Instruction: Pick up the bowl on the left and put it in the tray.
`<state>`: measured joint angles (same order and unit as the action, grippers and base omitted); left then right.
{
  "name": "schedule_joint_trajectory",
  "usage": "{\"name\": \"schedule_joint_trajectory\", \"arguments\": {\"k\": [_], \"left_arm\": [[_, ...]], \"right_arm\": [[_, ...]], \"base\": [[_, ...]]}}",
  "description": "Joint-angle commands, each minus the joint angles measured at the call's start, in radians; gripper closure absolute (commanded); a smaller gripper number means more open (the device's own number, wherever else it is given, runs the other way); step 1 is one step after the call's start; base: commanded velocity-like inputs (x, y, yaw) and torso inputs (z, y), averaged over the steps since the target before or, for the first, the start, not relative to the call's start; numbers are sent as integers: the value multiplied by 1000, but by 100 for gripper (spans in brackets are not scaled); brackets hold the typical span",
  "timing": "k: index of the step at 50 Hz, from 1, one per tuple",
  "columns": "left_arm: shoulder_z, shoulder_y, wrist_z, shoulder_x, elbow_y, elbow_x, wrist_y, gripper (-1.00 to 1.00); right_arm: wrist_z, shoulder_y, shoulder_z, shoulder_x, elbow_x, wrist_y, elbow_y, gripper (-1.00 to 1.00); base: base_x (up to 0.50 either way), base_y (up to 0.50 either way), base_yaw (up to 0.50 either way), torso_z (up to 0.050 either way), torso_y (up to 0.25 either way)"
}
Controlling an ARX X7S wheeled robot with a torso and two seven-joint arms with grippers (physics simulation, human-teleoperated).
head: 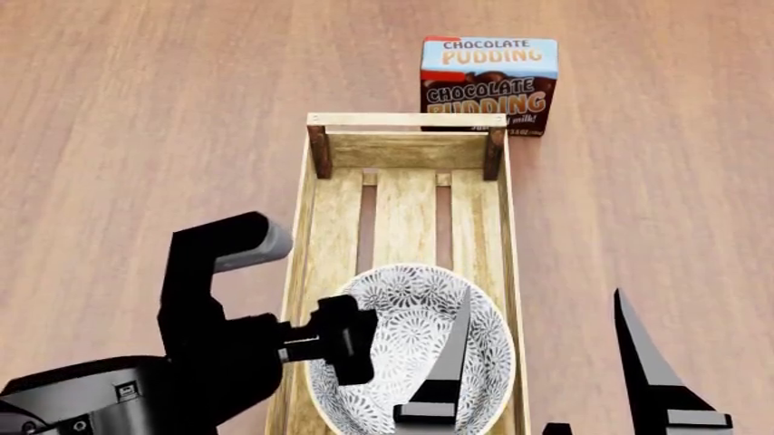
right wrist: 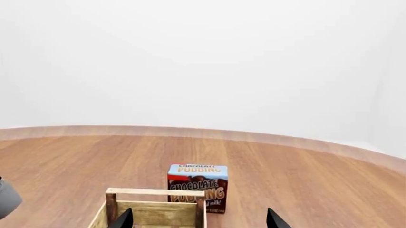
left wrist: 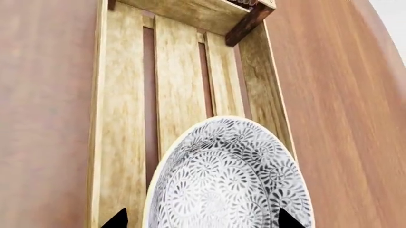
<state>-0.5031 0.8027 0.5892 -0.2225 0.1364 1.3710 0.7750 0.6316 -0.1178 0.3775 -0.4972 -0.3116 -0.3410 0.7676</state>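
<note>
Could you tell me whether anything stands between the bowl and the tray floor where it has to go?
Nothing visible does. The bowl already sits over the near end of the tray, whose slats beyond it are bare; the pudding box stands outside, past the far wall.

We read "CHOCOLATE PUDDING" twice on the chocolate pudding box (head: 488, 84), once in pale letters on its blue top band and again, larger, on the brown front below, where a smaller word by the corner looked like "milk!".
</note>
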Motion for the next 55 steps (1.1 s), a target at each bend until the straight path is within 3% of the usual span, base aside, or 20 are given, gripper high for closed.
{"name": "schedule_joint_trajectory", "arguments": {"k": [1,14,29,55], "left_arm": [[48,-51,26,-8,-138,35,-2,-100],[50,-118,76,-56,-315,54,-1,-100],[-3,-195,143,-155,-526,-172,-52,-100],[-140,-310,247,-292,-687,-573,-119,-100]], "right_arm": [[-38,3,-15,18,-1,8,2,-100],[-38,3,-11,17,0,14,-1,-100],[-35,-2,-5,16,0,9,1,-100],[-29,-7,6,14,2,0,7,-100]], "base": [[0,0,0,0,0],[0,0,0,0,0],[0,0,0,0,0],[0,0,0,0,0]]}}
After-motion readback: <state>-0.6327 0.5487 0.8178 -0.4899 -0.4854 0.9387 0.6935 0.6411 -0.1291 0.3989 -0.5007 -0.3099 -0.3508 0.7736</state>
